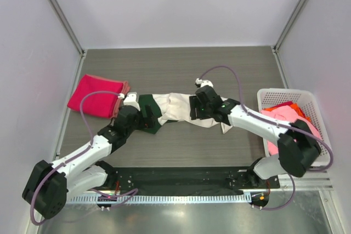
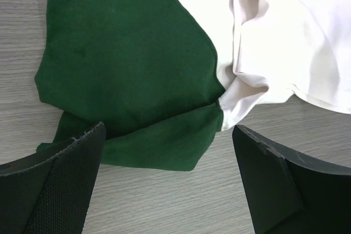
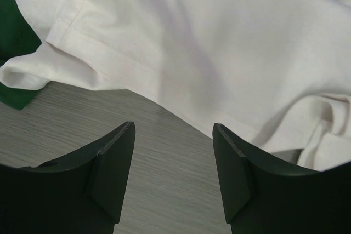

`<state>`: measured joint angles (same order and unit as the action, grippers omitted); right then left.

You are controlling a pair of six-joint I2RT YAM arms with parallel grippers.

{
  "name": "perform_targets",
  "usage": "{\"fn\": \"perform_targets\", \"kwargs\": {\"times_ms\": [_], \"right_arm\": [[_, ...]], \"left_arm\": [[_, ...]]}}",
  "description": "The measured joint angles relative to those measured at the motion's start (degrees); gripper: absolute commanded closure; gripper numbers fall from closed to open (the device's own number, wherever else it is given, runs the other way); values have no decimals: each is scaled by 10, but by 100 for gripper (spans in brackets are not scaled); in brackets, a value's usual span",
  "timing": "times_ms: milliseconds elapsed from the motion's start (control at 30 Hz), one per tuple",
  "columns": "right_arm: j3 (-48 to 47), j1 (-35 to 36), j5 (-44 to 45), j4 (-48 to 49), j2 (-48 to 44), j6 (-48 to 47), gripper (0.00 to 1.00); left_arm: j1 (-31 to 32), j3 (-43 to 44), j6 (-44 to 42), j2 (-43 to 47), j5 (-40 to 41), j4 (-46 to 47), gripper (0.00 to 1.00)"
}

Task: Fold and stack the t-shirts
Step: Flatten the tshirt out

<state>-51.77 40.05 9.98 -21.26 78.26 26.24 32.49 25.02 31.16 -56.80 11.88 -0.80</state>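
now cream-white t-shirt (image 1: 176, 106) lies left-right, green sleeve (image 2: 126, 53) leftward; left end effector (image 2: 168, 132), right end effector (image 3: 174, 130) spread.

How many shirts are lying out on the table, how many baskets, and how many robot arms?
Shirts on the table: 3, the folded magenta-red shirt, the folded salmon shirt under it and the cream-white shirt with green sleeves
Baskets: 1, the white basket, with pink cloth and orange cloth inside, not counted
Robot arms: 2, the left arm and the right arm
Total: 6

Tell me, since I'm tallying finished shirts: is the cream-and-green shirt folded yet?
Not folded: the cream-and-green shirt lies crumpled in a long strip on the table, green sleeve spread out.
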Motion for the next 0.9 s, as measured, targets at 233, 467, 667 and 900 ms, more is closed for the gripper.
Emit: {"fn": "perform_targets", "kwargs": {"times_ms": [233, 467, 667, 900], "right_arm": [[-60, 54, 17, 36, 133, -32, 46], [-5, 55, 101, 77, 105, -36, 44], [84, 52, 185, 122, 18, -42, 42], [195, 46, 241, 196, -70, -36, 39]], "left_arm": [[0, 14, 6, -14, 16, -22, 7], [-4, 33, 38, -37, 69, -64, 19], [-89, 31, 76, -36, 57, -77, 25], [-143, 9, 104, -19, 20, -76, 31]]}}
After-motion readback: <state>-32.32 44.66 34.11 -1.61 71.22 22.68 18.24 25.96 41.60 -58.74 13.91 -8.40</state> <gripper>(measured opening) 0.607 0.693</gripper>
